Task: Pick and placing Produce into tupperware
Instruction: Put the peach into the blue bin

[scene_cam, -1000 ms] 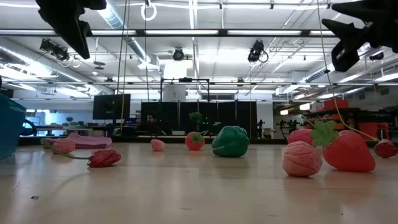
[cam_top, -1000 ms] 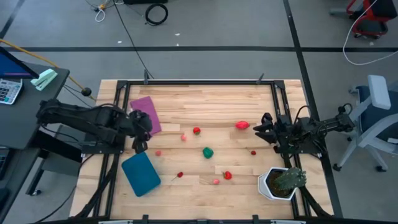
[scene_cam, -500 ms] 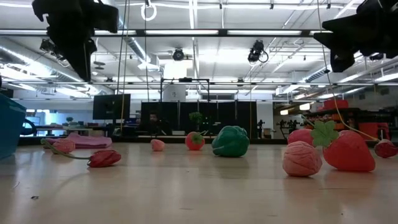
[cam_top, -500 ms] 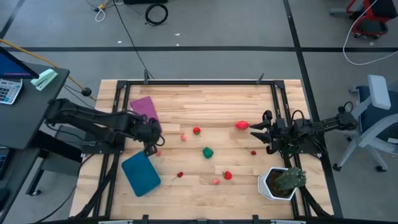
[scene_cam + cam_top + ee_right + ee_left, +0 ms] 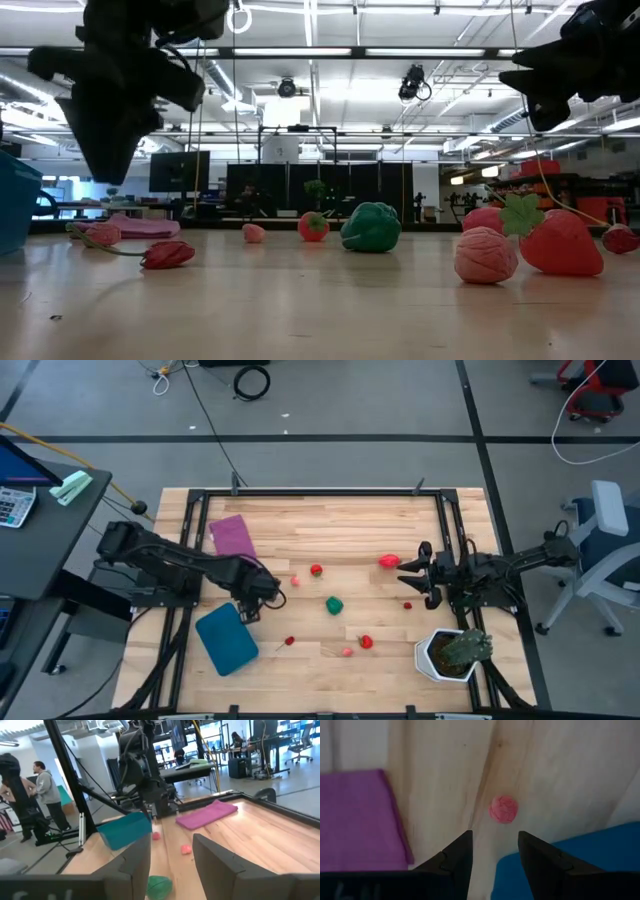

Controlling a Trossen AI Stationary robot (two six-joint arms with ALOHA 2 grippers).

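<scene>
From above, I see my left claw (image 5: pixel 252 603) hanging over the tabletop (image 5: pixel 330 525) just beside the teal tupperware (image 5: pixel 226 639), whose long axis runs diagonally, its far end pointing toward the purple mat (image 5: pixel 233 536). A second ago that claw sat back by the mat; it has since swung out toward the scattered produce, with the green piece (image 5: pixel 334 604) well off to its side. My right claw (image 5: pixel 418 575) waits near the red fruit (image 5: pixel 389 561), fingers spread, by the potted plant (image 5: pixel 455 652).

At tabletop level, the left claw (image 5: pixel 110 150) hangs above the red piece with a stem (image 5: pixel 167 254), lower and nearer than before; the strawberry (image 5: pixel 560 242) lies under the right claw (image 5: pixel 560 85).

From the left wrist, the fingers (image 5: pixel 457 857) stand apart, a small pink ball (image 5: pixel 503 809) lying just ahead of the gap, mat on one side, tupperware on the other.

From the right wrist, the parted fingers (image 5: pixel 132 862) frame a small pink piece across the tabletop.
</scene>
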